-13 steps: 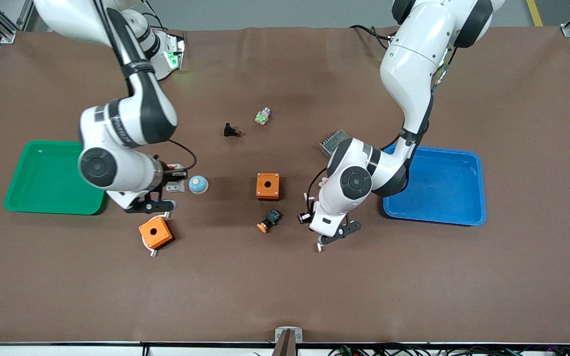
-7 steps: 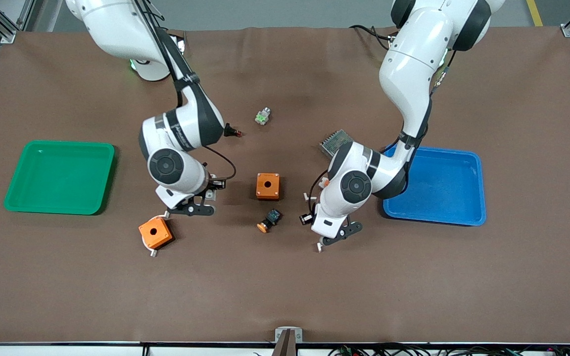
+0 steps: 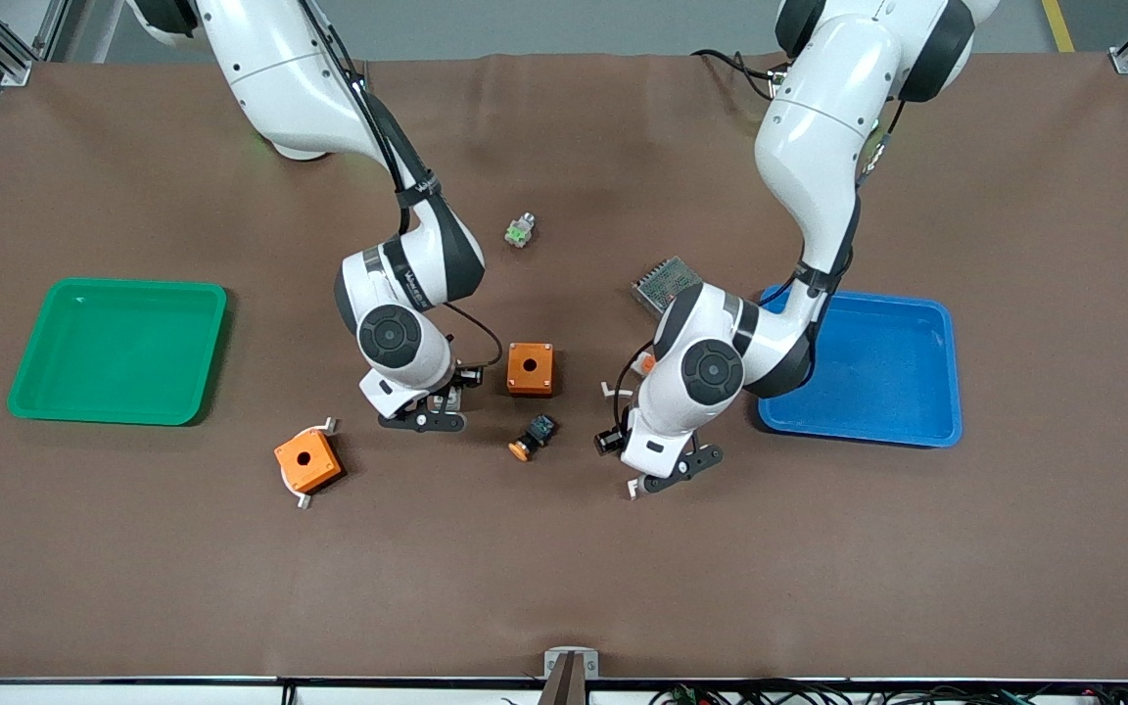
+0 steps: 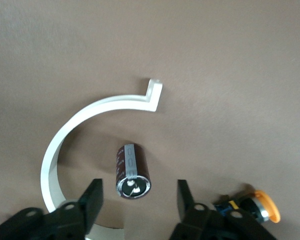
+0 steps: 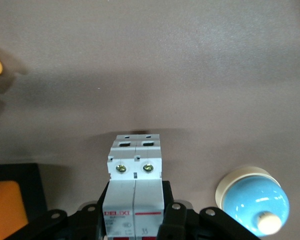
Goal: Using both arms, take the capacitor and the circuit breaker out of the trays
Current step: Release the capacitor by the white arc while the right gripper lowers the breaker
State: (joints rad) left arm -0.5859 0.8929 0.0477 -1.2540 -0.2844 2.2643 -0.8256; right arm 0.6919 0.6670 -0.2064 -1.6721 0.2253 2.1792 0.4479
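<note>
Two trays, the green tray (image 3: 114, 352) and the blue tray (image 3: 877, 372), are sitting at the two ends of the front view's middle band, and neither task part is lying in them. Both arms are reaching into the lower centre of that frame. The right gripper (image 3: 424, 421) is hanging over the table between the two orange boxes (image 3: 531, 368). Its fingers are pressing together on the circuit breaker (image 5: 134, 170), whose long axis is running straight out along the fingers. Whether the block is touching the cloth I cannot tell. A blue dome (image 5: 252, 200) is sitting just beside it, so lowering will probably be calling for care on that side. The left gripper (image 3: 667, 480) is hovering low near the black-and-orange button (image 3: 533, 437), with its fingers spread. The capacitor (image 4: 132, 170) is standing upright on the table directly between them, with a gap showing on each side. Its silvery end is pointing toward the wrist, and its axis is running along the gap, not across it. A white curved piece (image 4: 80, 125) is arcing around it. Judging by this, the left arm's part is looking already set down, and a straight lift should be clearing it.
</note>
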